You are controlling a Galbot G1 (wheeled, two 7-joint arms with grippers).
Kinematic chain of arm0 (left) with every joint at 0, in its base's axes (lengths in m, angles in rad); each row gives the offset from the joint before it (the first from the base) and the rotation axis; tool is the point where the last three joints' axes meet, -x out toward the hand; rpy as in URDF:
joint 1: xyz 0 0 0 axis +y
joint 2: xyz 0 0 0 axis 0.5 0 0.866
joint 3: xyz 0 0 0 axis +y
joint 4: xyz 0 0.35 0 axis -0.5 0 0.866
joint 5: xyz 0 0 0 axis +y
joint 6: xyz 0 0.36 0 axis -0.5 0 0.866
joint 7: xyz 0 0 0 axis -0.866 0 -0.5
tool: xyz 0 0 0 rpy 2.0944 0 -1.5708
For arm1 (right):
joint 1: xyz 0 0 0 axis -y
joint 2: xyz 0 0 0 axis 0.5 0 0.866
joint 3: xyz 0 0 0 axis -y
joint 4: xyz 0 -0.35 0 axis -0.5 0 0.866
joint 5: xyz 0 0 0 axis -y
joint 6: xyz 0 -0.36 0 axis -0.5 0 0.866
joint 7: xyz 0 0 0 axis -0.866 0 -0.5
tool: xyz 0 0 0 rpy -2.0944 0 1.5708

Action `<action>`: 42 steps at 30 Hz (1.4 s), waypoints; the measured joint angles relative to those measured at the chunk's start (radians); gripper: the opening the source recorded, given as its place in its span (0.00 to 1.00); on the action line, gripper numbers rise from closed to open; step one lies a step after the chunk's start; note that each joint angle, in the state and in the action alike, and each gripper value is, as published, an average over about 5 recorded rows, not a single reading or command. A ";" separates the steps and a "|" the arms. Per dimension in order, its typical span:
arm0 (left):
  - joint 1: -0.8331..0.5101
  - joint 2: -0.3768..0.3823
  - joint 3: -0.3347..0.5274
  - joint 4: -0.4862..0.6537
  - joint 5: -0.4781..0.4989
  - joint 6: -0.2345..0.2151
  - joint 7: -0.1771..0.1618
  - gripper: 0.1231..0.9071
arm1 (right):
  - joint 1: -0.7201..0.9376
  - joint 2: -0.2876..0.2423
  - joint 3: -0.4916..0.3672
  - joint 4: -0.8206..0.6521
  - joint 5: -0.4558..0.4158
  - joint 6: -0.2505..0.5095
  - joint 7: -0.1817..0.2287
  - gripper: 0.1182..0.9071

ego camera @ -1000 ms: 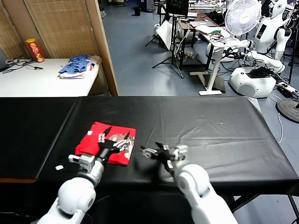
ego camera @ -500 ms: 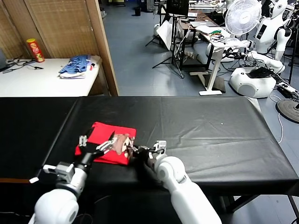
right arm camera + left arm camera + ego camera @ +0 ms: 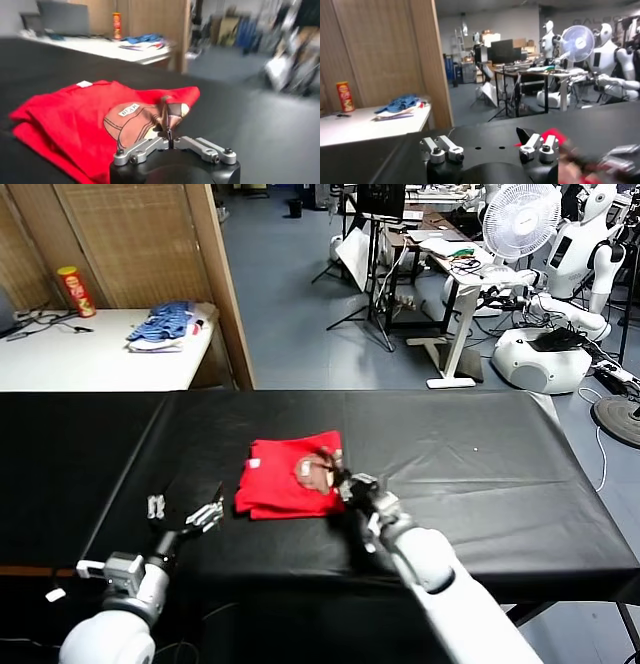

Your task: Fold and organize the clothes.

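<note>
Shirt: folded red T-shirt (image 3: 288,476) lies on the black table (image 3: 480,474), a little left of centre, printed panel up at its right end.
Long axis: runs left to right across the table.
Right gripper (image 3: 343,481): at the shirt's right edge; in the right wrist view the fingers are drawn close together on a fold of the printed cloth, so it looks clamped on the shirt.
Left gripper (image 3: 185,509): near-left of the shirt, apart from it, fingers spread wide, holding nothing.
Deciding relation: cloth lies to the left of and beyond the right fingers; the right arm is on it, the left is only nearby.
Containers: none on the table; blue striped pile (image 3: 163,325) sits on a white side table (image 3: 90,359) far left.
</note>
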 joint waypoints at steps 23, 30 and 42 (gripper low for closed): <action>0.185 -0.024 -0.004 -0.007 0.004 -0.098 -0.018 0.86 | -0.627 -0.025 0.316 0.447 0.083 0.103 0.224 0.86; 0.273 -0.033 -0.028 -0.018 -0.019 -0.116 -0.032 0.86 | -0.785 0.003 0.338 0.561 0.085 0.098 0.270 0.86; 0.421 -0.029 -0.104 -0.071 -0.057 -0.106 -0.035 0.86 | -0.988 0.030 0.319 0.667 0.082 0.036 0.373 0.86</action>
